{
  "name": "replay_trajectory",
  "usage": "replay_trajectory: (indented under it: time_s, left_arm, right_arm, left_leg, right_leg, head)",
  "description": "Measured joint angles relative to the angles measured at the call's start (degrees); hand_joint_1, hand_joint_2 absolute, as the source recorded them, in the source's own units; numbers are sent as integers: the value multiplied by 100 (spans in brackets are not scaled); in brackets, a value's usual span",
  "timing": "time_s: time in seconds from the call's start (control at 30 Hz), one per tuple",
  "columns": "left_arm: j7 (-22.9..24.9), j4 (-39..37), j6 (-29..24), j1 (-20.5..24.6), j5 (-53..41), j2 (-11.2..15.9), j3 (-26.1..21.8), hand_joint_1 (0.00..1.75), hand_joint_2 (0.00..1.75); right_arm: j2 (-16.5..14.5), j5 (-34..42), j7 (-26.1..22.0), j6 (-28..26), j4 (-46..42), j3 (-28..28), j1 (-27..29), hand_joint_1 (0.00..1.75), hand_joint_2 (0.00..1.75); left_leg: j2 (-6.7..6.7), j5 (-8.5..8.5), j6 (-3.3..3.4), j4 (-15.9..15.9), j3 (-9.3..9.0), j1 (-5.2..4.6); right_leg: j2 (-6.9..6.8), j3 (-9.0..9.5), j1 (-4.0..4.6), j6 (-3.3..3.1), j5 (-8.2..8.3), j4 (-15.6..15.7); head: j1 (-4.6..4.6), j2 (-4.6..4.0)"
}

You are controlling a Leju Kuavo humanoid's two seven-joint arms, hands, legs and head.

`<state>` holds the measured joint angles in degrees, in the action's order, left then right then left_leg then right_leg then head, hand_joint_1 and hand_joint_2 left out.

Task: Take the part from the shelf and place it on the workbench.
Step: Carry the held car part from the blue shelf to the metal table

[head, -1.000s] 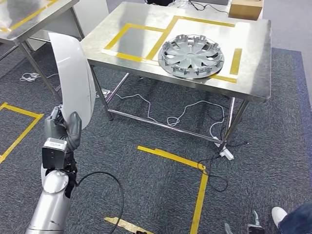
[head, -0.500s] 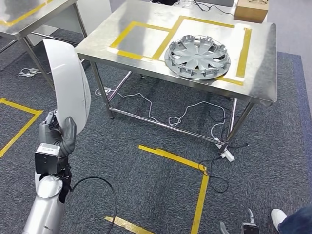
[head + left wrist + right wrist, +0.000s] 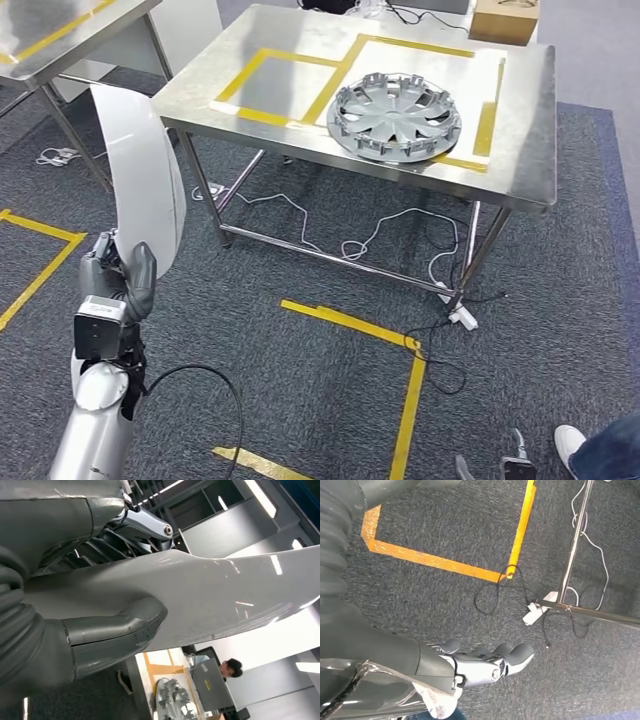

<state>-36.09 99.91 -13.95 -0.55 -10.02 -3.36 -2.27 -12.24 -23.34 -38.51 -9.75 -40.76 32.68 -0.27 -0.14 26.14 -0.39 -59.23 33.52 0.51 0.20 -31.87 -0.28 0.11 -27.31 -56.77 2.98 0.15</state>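
My left hand (image 3: 118, 276) grips the lower edge of a pale grey curved panel part (image 3: 145, 172), held upright at the left of the head view, well short of the workbench. In the left wrist view the thumb (image 3: 113, 635) presses on the part's glossy surface (image 3: 226, 600). The steel workbench (image 3: 528, 150) stands ahead, marked with yellow tape rectangles, and a silver hubcap (image 3: 394, 115) lies on it. My right hand (image 3: 486, 662) hangs over the carpet with its fingers stretched out and nothing in them.
A second steel table (image 3: 45, 40) stands at the far left. A cardboard box (image 3: 504, 18) sits at the workbench's back edge. Cables (image 3: 377, 230) lie under the bench, yellow tape (image 3: 407, 400) marks the carpet, and a person's shoe (image 3: 573, 440) is at the lower right.
The whole view swayed a little as the camera moved. My left hand sits slightly lower and further left in the picture, still holding the part.
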Motion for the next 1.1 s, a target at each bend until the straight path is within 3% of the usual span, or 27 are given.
replay_trajectory:
  time_s: [0.1,0.17,0.2,0.27,0.33,0.37,0.4,0.47,0.53,0.63,0.7,0.8,0.83,0.87,0.9,0.97,1.0,1.03,1.1]
  left_arm:
    - [0,4,3,-10,-8,-2,-3,175,175]
    - [0,10,3,-10,-7,-6,-8,175,175]
    - [0,15,3,-10,-6,-9,-11,175,175]
    - [0,23,9,-18,-3,-14,-19,175,175]
    - [0,24,15,-32,-1,-21,-23,175,175]
    - [0,24,18,-37,0,-24,-24,175,175]
    - [0,25,21,-41,1,-27,-25,175,175]
    - [0,33,26,-42,1,-32,-26,175,175]
    - [0,45,27,-45,1,-34,-29,175,175]
    - [2,64,30,-71,-2,-34,-33,175,175]
    - [4,84,32,-79,0,-35,-39,175,175]
    - [9,91,31,-88,7,-37,-47,175,175]
    - [13,90,31,-91,10,-38,-48,175,175]
    - [17,90,32,-89,14,-38,-48,175,175]
    - [21,90,33,-78,16,-38,-47,175,175]
    - [31,87,35,-26,14,-38,-41,175,175]
    - [36,84,36,14,8,-40,-33,175,175]
    - [44,79,37,51,0,-43,-24,175,175]
    - [61,69,37,103,-15,-49,-10,175,175]
  right_arm:
    - [0,1,0,10,0,0,1,0,175]
    - [0,1,0,11,0,-1,1,0,175]
    - [0,0,0,9,0,-1,-1,0,175]
    - [0,0,0,5,0,0,8,0,175]
    - [0,-1,0,2,2,1,31,0,175]
    - [0,-2,0,2,4,2,38,0,175]
    - [0,-2,1,1,5,2,41,0,175]
    - [0,-2,1,1,7,1,35,0,175]
    - [0,-2,2,3,7,0,32,0,175]
    - [1,-2,1,14,6,3,59,0,175]
    - [1,0,1,30,3,9,61,0,175]
    - [0,-4,1,59,0,12,75,0,175]
    - [0,-5,1,63,0,14,83,0,175]
    - [0,-5,2,63,0,18,89,0,175]
    - [0,-4,1,66,0,23,92,0,175]
    - [1,2,1,80,-1,36,93,0,175]
    - [1,8,0,92,-1,44,93,0,175]
    - [2,15,0,105,-2,52,96,0,175]
    - [2,30,1,131,-2,67,114,0,175]
  left_leg:
    - [-3,4,85,141,-46,-19]
    - [3,-20,161,168,-51,-2]
    - [7,-31,195,183,-54,10]
    - [12,-33,233,185,-42,11]
    - [12,-32,240,183,-35,3]
    - [10,-31,239,182,-38,2]
    - [7,-28,235,182,-46,2]
    - [1,-12,210,176,-63,-10]
    - [-2,-2,161,162,-56,-30]
    - [-3,4,72,149,-47,-21]
    - [-2,172,9,-75,36,-8]
    - [0,696,-63,-1143,509,9]
    - [0,772,-76,-1424,638,12]
    - [0,730,-80,-1497,673,14]
    - [1,577,-77,-1326,593,16]
    - [0,181,-53,-557,225,18]
    - [-2,68,-33,-209,66,14]
    - [-4,20,-11,11,-27,8]
    - [-6,33,45,111,-45,-8]
  right_leg:
    - [2,-18,11,88,-5,0]
    - [-2,-91,3,148,-110,-120]
    - [-3,-203,-2,173,-249,-343]
    - [-7,-576,-16,208,-626,-1110]
    - [-6,-881,-23,226,-800,-1714]
    - [-7,-884,-23,225,-717,-1698]
    - [-8,-771,-23,215,-537,-1449]
    - [-14,-341,-17,177,-141,-579]
    - [-12,-63,-6,136,-8,-60]
    - [-2,-25,-1,60,-6,-2]
    - [-6,-4,-24,-10,18,31]
    - [-10,3,-33,-58,18,39]
    - [-10,3,-32,-60,15,36]
    - [-8,5,-31,-58,13,32]
    - [-3,10,-32,-54,10,27]
    - [7,21,-26,-29,-5,13]
    - [11,13,-14,-9,-14,-4]
    - [13,-1,-3,17,-18,-16]
    - [14,-29,10,77,-12,-22]
  head:
    - [-4,0]
    - [-14,0]
    - [-20,0]
    - [-32,0]
    - [-30,0]
    - [-30,0]
    - [-30,0]
    - [-32,0]
    - [-23,0]
    - [-19,0]
    - [-3,0]
    - [17,0]
    - [17,0]
    - [18,0]
    - [18,0]
    - [16,0]
    - [15,0]
    - [10,0]
    - [7,0]
